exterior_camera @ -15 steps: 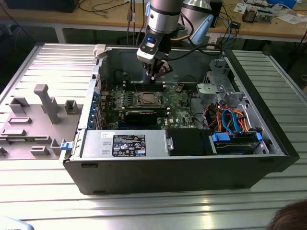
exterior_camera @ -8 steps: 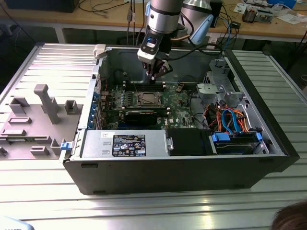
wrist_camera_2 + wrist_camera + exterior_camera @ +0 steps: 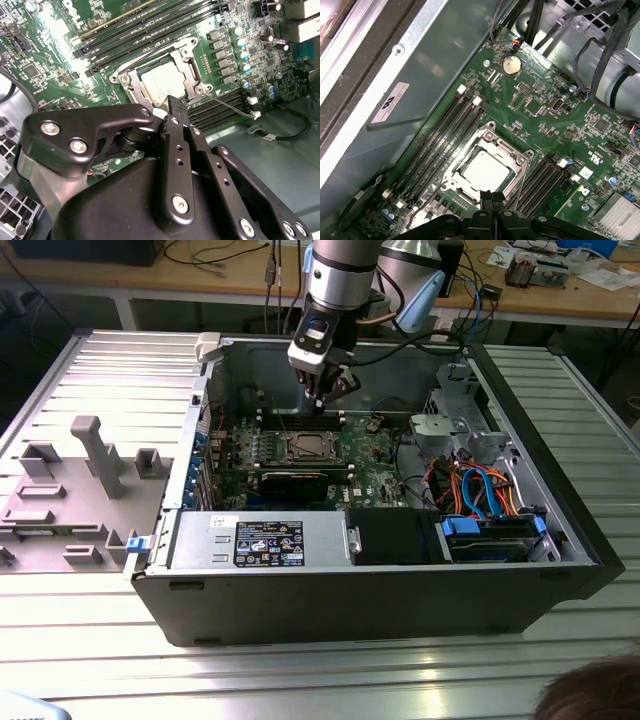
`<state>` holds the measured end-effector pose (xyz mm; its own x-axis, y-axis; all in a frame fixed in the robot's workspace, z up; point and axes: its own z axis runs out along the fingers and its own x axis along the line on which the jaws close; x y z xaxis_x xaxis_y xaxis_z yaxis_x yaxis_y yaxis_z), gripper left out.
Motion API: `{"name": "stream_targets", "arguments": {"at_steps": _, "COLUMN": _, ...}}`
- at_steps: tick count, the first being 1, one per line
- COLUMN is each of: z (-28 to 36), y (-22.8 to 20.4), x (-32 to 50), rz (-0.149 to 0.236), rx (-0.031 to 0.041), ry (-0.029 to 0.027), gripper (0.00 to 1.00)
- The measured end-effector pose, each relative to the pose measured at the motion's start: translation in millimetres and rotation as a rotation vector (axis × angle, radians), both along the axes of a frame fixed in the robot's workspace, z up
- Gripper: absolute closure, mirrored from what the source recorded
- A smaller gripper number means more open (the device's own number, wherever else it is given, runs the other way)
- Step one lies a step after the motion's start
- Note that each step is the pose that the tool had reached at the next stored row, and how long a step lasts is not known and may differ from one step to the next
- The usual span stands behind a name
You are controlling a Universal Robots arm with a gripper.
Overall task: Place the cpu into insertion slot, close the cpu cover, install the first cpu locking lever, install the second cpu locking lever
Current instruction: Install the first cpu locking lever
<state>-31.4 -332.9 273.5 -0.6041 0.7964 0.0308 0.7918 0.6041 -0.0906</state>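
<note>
Chip and claw: the claw (image 3: pixel 488 196) points nose-down with its tips at one edge of the chip (image 3: pixel 485 170). Its two fingers (image 3: pixel 484 201) are pressed together with nothing between them, so it carries no part and looks set to push rather than to grasp.
Contact: in both wrist views the tips overlap the rim of the metal frame. Whether they press on it or hang just above it, I cannot tell.
Chip: it lies flat and square inside the slot (image 3: pixel 490 128), pale top up, so the seating step looks done.
Cover: the cover (image 3: pixel 507 150) lies flat around the chip with the pale top showing through its cut-out. I judge it closed, which would keep the chip from shifting.
Locking levers: I cannot tell which thin metal parts beside the frame they are, or whether either is hooked down.
Memory slots: the long black memory slots (image 3: pixel 440 136) run along two sides of the frame, just beside it, which leaves the claw only the way in from above.
Board: the green board (image 3: pixel 545 116) lies flat on the floor of the case (image 3: pixel 350 592), so everything on it faces up toward the claw.
Arm: in the exterior view the arm (image 3: pixel 340 280) reaches down into the open case near its back wall.
Table: the case rests on its side on the ribbed table (image 3: pixel 300 680). A grey tray (image 3: pixel 60 502) of pegs sits at the exterior view's left, well apart from the work.
</note>
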Motion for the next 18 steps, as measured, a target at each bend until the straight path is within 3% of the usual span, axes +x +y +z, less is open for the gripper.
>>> {"name": "stream_targets", "arguments": {"at_steps": 18, "z": 0.0, "y": 0.0, "x": 0.0, "rz": 0.037, "rx": 0.0000, "ry": 0.0000, "gripper": 0.89}}
